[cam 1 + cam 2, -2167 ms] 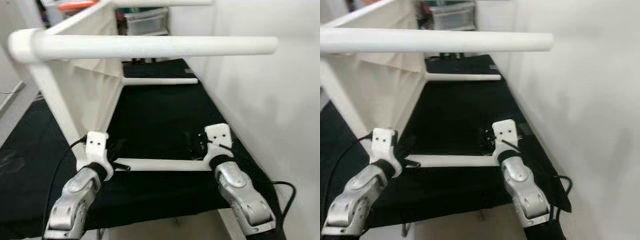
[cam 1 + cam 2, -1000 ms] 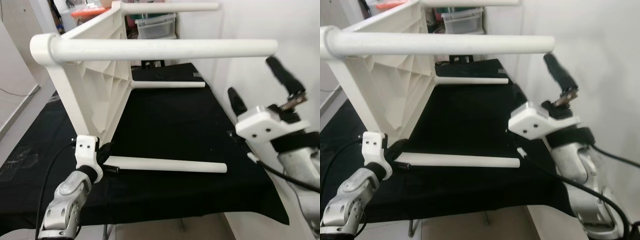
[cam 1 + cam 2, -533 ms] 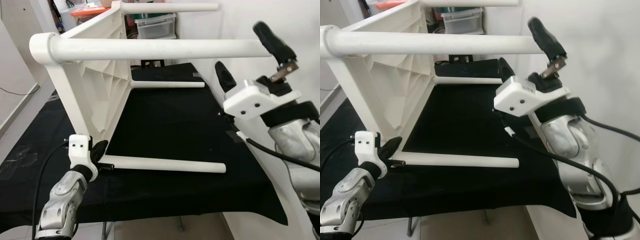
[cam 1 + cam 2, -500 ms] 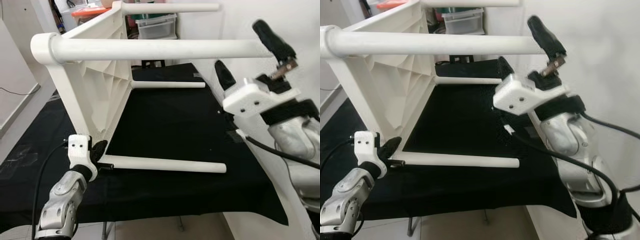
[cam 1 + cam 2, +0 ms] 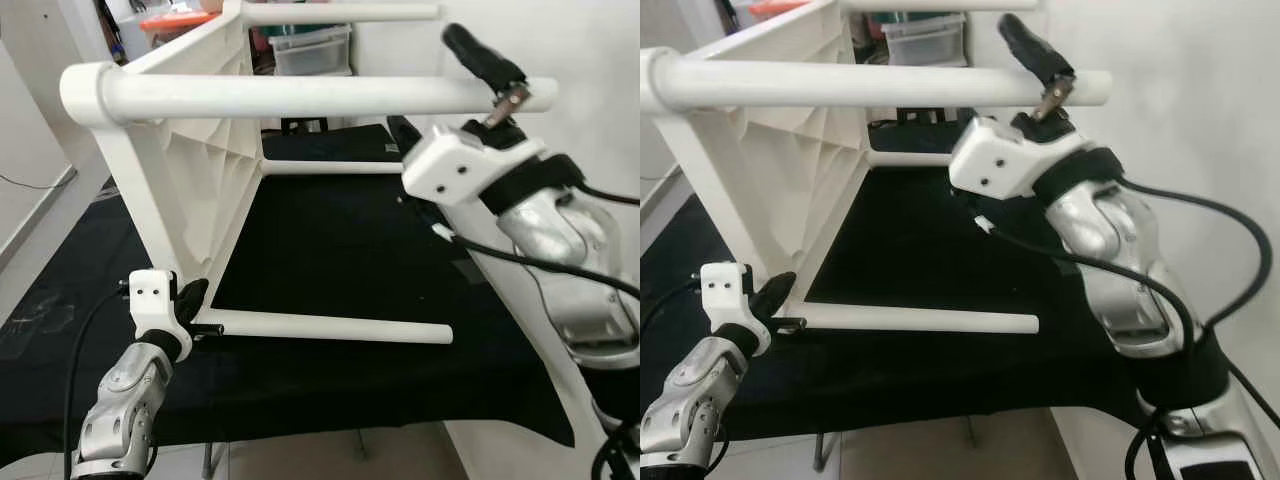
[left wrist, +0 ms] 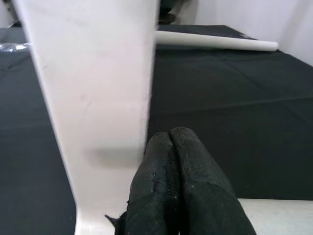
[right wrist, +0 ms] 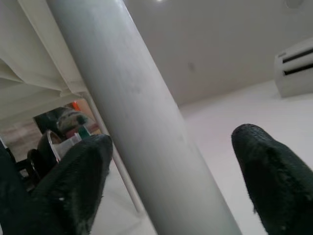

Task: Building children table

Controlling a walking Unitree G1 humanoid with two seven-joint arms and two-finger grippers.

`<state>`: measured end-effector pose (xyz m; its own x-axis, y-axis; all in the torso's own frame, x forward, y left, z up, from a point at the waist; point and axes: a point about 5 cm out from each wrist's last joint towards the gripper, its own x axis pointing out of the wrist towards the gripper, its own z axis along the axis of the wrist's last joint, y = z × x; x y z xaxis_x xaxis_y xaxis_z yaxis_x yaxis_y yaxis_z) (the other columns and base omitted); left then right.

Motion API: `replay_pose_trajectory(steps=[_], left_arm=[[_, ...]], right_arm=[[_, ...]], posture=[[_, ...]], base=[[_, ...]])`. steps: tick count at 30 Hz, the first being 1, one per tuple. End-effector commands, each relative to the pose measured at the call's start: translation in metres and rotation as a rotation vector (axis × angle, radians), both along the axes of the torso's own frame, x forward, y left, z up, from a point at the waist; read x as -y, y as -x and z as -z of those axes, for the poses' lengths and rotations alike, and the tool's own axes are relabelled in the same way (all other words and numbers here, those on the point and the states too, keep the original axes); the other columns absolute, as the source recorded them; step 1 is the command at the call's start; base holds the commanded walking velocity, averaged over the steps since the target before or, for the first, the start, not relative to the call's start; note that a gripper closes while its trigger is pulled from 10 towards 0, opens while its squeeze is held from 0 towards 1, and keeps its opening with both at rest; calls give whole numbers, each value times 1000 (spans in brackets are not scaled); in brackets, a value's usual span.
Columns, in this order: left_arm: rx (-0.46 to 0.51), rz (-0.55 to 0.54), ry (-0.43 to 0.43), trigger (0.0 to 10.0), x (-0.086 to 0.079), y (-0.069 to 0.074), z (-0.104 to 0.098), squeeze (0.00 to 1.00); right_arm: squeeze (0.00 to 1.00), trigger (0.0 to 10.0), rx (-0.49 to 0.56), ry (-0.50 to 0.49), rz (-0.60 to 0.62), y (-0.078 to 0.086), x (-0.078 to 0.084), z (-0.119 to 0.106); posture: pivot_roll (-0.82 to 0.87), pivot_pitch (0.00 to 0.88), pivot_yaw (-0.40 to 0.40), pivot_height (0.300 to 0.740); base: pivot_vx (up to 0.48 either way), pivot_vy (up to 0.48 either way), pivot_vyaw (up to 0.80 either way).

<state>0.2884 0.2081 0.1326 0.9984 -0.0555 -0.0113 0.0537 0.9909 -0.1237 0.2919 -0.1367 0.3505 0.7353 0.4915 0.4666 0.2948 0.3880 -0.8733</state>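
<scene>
The children's table is lying on its side on the black-covered worktop, its white top standing edgewise and its legs running out sideways. The right end effector, which half a second ago was hanging just off the free end of the near upper leg, is now straddling that leg, fingers spread wide with one above and one below it, not yet closing. The left end effector, fingers pressed together, is staying at the table end of the near lower leg, where that leg is meeting the top. Judging from this shift, the right arm is moving from approach to grasp, probably to steady or turn the upper leg in its socket.
</scene>
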Motion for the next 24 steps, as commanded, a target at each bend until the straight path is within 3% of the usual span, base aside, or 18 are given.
replay_pose_trajectory(steps=[1,15,24], left_arm=[[-5,-37,16,10000,-7,1,2,0],[1,-57,25,10000,-11,-2,2,0],[5,-67,37,10000,-21,-18,2,0]], right_arm=[[0,0,-43,40,10,-7,-3,3],[0,0,-74,43,19,-11,-5,5],[0,0,-83,29,-4,-12,-8,7]], posture=[[-121,0,30,740],[-127,0,30,740],[-130,0,31,740]], base=[[0,0,0],[0,0,0],[0,0,0]])
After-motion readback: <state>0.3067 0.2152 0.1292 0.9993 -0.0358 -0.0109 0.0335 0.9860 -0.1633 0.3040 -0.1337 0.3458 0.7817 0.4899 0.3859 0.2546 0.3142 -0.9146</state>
